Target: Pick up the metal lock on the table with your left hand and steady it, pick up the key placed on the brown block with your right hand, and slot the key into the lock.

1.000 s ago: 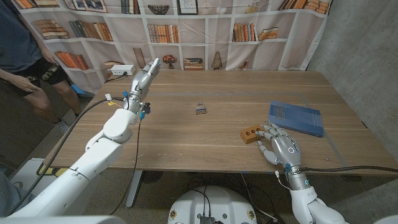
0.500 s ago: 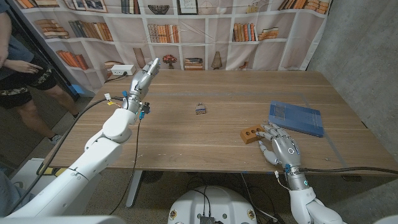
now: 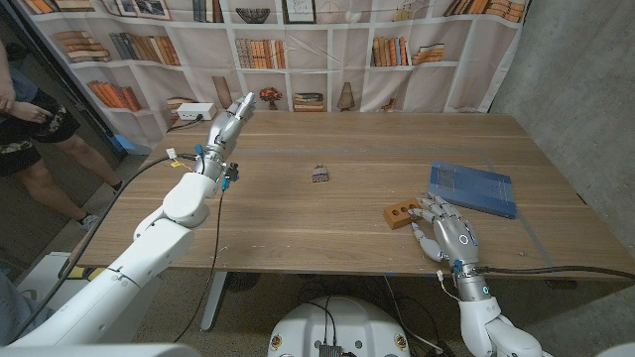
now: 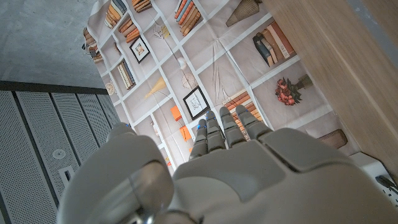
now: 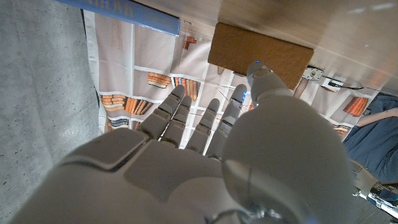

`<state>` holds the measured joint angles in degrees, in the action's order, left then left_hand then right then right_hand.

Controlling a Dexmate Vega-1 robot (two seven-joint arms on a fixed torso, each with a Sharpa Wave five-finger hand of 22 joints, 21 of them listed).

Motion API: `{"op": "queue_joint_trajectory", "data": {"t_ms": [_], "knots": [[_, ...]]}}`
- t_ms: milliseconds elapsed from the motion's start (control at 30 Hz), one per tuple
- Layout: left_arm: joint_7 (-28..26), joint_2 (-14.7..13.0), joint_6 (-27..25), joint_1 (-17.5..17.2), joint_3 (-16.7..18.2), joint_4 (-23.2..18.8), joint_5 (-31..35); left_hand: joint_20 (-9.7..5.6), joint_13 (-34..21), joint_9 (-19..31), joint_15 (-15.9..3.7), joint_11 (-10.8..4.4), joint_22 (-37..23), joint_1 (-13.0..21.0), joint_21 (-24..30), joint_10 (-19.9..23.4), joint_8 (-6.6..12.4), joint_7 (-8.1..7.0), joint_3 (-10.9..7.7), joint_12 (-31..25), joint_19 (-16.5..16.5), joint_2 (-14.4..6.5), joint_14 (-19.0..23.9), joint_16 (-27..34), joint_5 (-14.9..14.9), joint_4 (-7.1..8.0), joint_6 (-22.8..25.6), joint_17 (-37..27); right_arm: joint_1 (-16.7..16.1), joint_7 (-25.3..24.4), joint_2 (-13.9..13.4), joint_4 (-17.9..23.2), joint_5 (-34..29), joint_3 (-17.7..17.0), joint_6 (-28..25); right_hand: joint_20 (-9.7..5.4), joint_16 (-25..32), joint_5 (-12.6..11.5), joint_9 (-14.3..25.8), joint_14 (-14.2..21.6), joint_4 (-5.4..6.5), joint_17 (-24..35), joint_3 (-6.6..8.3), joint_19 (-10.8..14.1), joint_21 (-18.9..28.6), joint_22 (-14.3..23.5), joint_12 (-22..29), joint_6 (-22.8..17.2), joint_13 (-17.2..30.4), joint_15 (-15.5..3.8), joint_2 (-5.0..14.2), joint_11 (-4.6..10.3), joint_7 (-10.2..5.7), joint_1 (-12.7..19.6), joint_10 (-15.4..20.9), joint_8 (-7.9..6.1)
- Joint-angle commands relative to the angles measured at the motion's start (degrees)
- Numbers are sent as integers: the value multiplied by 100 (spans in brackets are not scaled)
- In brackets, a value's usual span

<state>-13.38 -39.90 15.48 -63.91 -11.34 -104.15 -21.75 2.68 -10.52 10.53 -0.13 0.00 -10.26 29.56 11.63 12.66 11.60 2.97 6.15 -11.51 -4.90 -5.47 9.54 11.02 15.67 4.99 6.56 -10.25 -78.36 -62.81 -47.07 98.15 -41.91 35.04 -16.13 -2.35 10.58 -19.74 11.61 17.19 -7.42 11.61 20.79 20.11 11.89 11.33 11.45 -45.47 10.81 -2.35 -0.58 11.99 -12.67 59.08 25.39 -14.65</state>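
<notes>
Left hand [image 3: 230, 123], head view: raised at the table's far-left edge, fingers straight, empty, well apart from the metal lock [image 3: 319, 175] at mid-table. Lock's long axis seems to run near-to-far; its keyway end cannot be told.

Right hand [image 3: 444, 231]: fingers spread, empty, just beside the brown block [image 3: 401, 212]; key too small to see.

Right wrist view: fingertips [image 5: 259, 73] meet the block. Risk: nudging it could knock the key off

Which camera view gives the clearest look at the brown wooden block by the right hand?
The head view: the brown wooden block lies whole on the wooden table, holes in its top, just ahead of the right hand. The right wrist view shows the block as a plain brown slab, partly covered by a fingertip. In the left wrist view I cannot make it out.
</notes>
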Motion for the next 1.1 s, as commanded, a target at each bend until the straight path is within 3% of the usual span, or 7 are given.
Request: {"op": "queue_joint_trajectory", "data": {"t_ms": [33,1100], "knots": [[-10,-11,-60,-18,8,-24,-13,40,-30,22,10,-7,-15,24,-6,38,-16,-19,40,-13,-2,-16,37,-8,-2,1,43,-21,67,1,12,-61,73,43,63,-376,2,22,28,-12,-5,12,-17,-14,-4,31,20,-53,11,-258,8,12,-15,-32,-21,-28],[-59,-22,-67,-91,63,-73,-2,91,-31,23,1,-34,-17,32,-7,40,-21,-42,76,-6,5,-28,33,-14,-23,10,54,-21,168,-25,17,-168,238,13,190,-372,59,46,51,46,82,20,-156,8,46,23,57,-256,10,-296,1,5,-9,-177,38,-98]]}}
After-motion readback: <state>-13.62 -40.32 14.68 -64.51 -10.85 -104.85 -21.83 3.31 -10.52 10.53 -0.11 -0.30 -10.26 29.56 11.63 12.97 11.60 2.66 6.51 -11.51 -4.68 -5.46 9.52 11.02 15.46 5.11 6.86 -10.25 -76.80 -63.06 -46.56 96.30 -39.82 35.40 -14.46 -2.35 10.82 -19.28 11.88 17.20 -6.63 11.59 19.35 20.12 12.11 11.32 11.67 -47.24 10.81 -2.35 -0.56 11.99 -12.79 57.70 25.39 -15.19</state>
